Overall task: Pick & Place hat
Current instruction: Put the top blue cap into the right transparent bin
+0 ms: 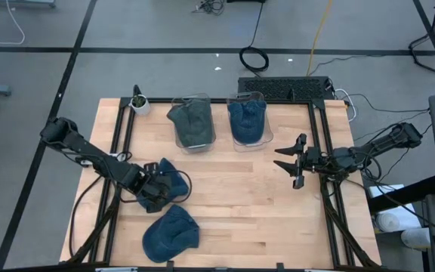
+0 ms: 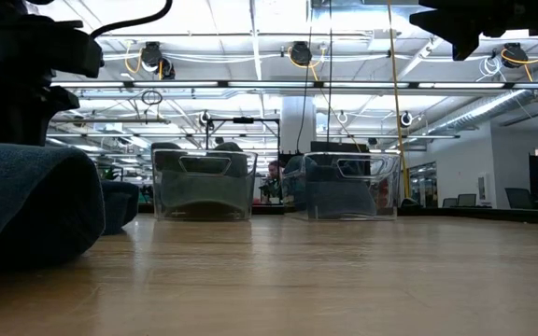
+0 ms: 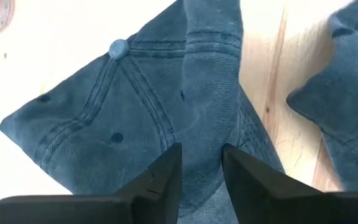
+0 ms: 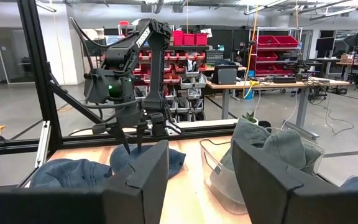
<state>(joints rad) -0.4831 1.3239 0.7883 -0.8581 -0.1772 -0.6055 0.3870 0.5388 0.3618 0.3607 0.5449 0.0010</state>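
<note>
Two hats (image 1: 165, 181) (image 1: 170, 233) front-left; two bins (image 1: 193, 125) (image 1: 247, 121) behind, hat-filled.

arms: both matte black, chunky jointed links | cables: black, looping off the left arm (image 1: 81, 147) | fingers (image 4: 138, 180): flat, dark, squared-off wedges

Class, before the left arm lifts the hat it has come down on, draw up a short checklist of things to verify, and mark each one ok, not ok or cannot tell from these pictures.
1. Left pincer is down on the dark blue hat: ok.
2. Fabric lies between its fingers, which pinch a fold: ok.
3. Grip is firm enough to lift: cannot tell.
4. The second loose hat lies apart from the held one: ok.
5. Both clear bins, left and right, have free room: not ok, each already holds a hat.
6. Right pincer waits open, well away on the right: ok.
</note>
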